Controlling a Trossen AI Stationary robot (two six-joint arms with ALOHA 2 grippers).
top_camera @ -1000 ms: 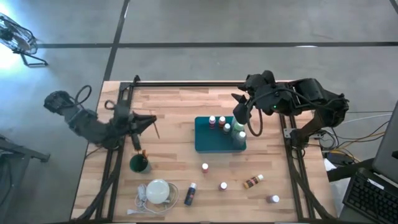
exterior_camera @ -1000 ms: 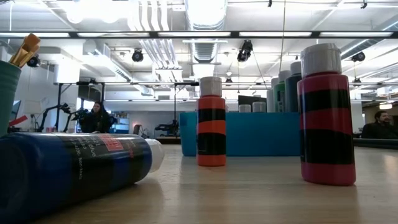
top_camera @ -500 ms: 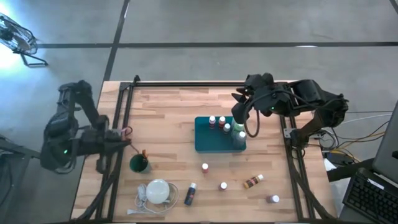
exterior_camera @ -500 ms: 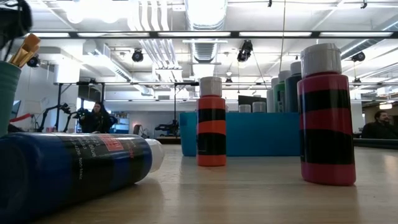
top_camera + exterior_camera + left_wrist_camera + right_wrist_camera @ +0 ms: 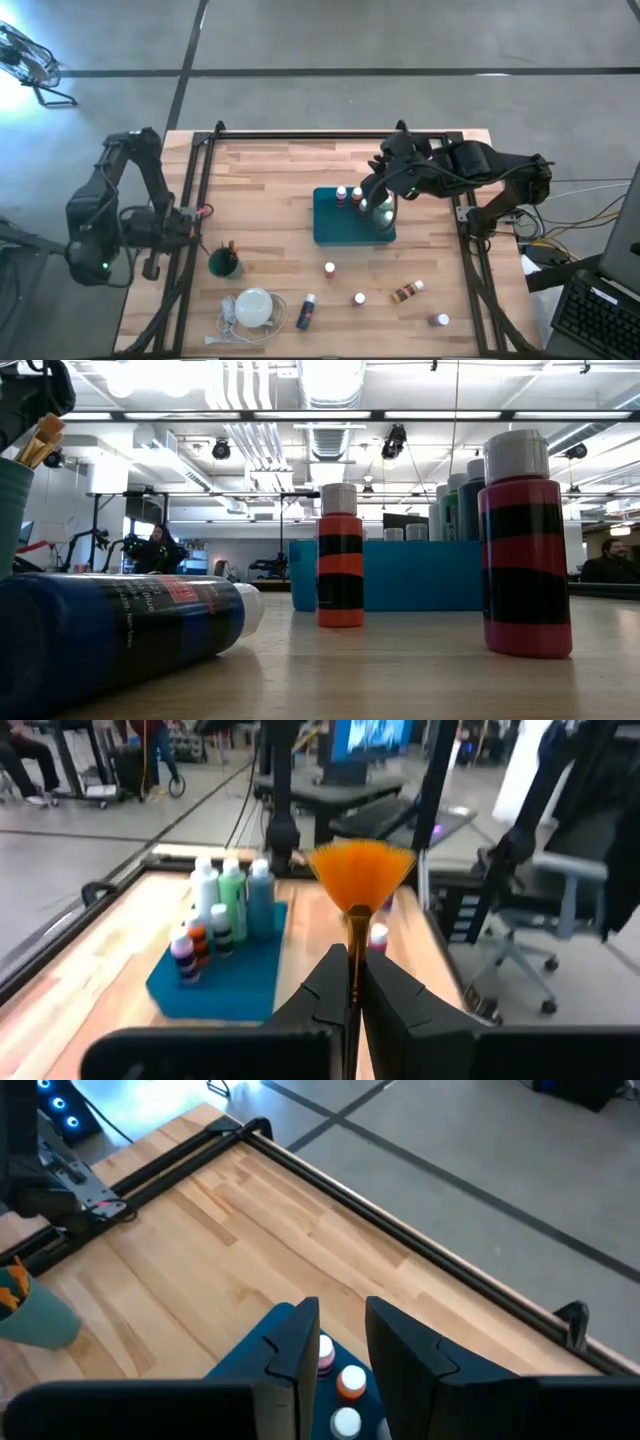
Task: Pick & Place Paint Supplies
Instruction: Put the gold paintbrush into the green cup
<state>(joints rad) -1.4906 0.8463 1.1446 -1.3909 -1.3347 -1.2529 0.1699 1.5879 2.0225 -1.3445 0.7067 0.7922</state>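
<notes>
At the 9 o'clock side of the surface [image 5: 270, 180], we see the left gripper [image 5: 352, 995] out by the edge. Its fingers [image 5: 325, 990] are pressed tight on the thin handle of an orange fan brush [image 5: 362, 870]. The brush stands straight up with its hairs on top. We think it is held high on the handle so it can go handle-first into the green cup [image 5: 213, 262] at 8 o'clock, where other brushes already stand.

Near the middle, a bit toward 3 o'clock, sits the teal tray [image 5: 330, 228]. Paint bottles [image 5: 232, 900] stand in it, close together. The right gripper [image 5: 340, 1312] hangs right over them. Its fingers are a little apart and hold nothing. We think it is lined up over the white caps so it can come down on one.

More bottles wait loose on the surface from 5 to 6 o'clock. A blue bottle [image 5: 307, 312] and a brown bottle [image 5: 407, 291] lie on their sides. A white round disc [image 5: 253, 306] sits at 7 o'clock.
</notes>
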